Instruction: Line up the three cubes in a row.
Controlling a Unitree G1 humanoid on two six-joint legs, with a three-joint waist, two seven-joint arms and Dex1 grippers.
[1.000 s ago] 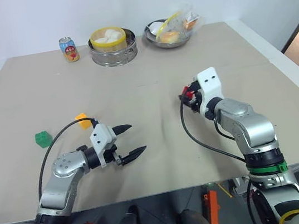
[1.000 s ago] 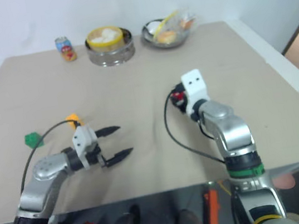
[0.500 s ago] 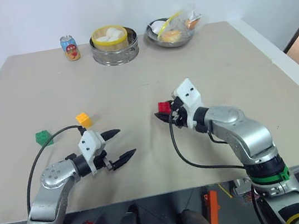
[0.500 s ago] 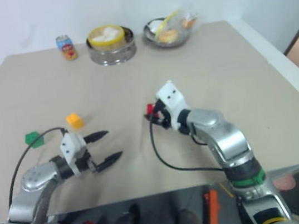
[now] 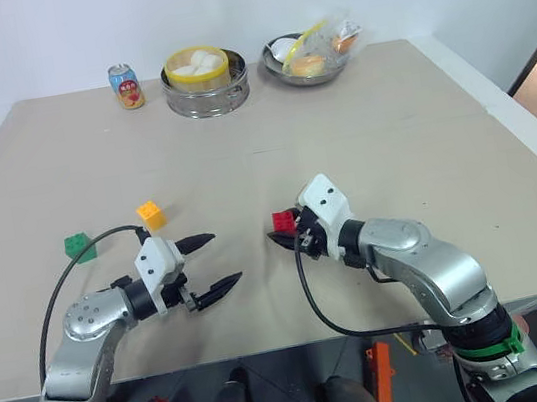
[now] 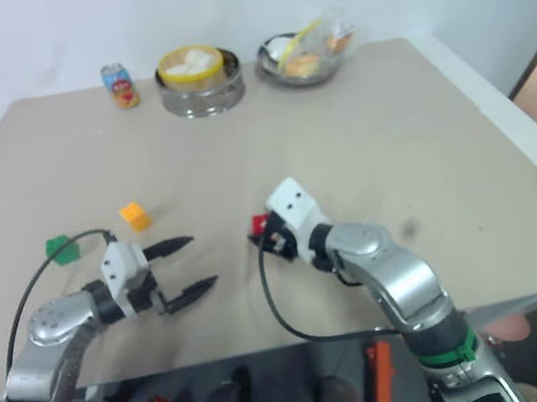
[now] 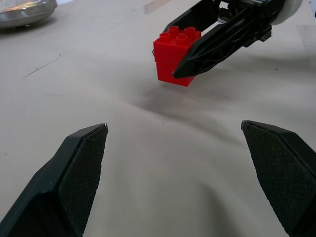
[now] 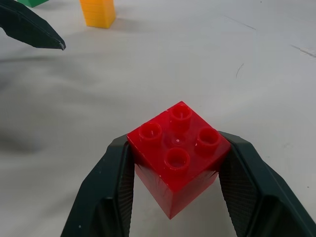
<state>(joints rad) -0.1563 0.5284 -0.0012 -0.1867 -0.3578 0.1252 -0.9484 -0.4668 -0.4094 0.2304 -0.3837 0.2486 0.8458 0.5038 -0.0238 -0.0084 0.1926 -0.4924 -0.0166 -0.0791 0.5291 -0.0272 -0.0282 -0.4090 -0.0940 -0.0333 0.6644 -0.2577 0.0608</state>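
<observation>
Carrying the red cube (image 5: 283,221) in our right gripper (image 5: 287,230), we log this moment as the transport step: the two black fingers are clamped on the block's opposite sides, studs up, and in the left wrist view it hangs just clear of the table (image 5: 421,138) with a shadow beneath it, so we judge it not yet set down. Item two, the orange-yellow cube (image 5: 151,214), rests on the table toward the left edge, near the middle of the table's depth. Item three, the green cube (image 5: 79,246), rests nearer the left edge and slightly closer to the near edge, near the orange-yellow one but not touching it. Our left gripper (image 5: 211,263) hovers over bare table between the held block and the other two, fingers spread wide with nothing between them. Not part of the task: a drink can (image 5: 126,86), a steamer basket (image 5: 203,81) and a metal bowl of food (image 5: 311,57) stand along the far edge. Next move, as we judge it: take the red cube on toward the left edge, lower it flat onto the table in line with the green and orange-yellow pair, then part the fingers. Since those two sit on a slight diagonal, we expect either the red block must continue that slant or one of the pair will need a nudge. The left gripper stands close to that path and may need to give way.
</observation>
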